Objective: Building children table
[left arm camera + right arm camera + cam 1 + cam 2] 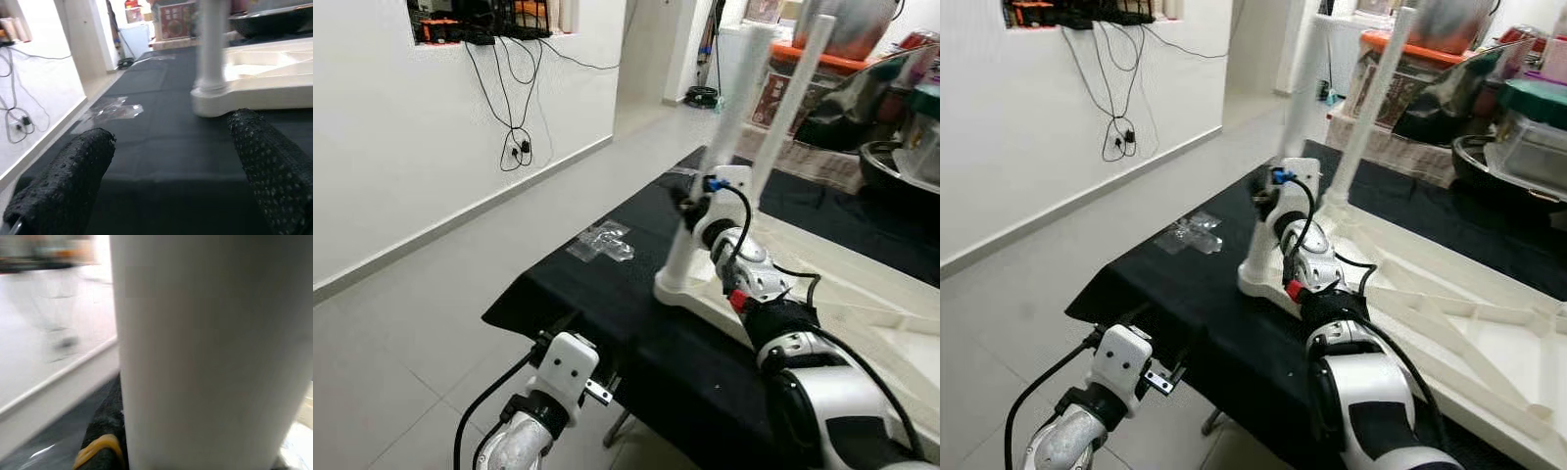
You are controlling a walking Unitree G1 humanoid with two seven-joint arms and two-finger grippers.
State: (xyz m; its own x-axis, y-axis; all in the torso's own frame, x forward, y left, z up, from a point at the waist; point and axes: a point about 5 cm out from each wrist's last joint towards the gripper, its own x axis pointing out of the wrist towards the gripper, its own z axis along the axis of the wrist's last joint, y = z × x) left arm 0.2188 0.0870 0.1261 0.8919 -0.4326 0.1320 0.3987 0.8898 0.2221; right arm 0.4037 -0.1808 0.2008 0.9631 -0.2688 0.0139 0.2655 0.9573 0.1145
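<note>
A white children's table [862, 304] lies upside down on a black-covered worktop [607, 294]. Two white legs stand up from it, the near one [724, 127] at the table's front-left corner and a second one [793, 88] behind it. My right gripper [690, 211] is at the lower part of the near leg, shut on it; in the right wrist view that leg [205, 352] is pressed close with a black finger [102, 440] beside it. My left gripper [171, 161] is low at the worktop's front-left edge, open and holding nothing, facing the table's corner [234, 103].
A clear plastic bag [602, 242] lies on the black cloth left of the leg. Pots and boxes [896, 162] crowd the back right. To the left are tiled floor and a white wall with hanging cables [516, 147].
</note>
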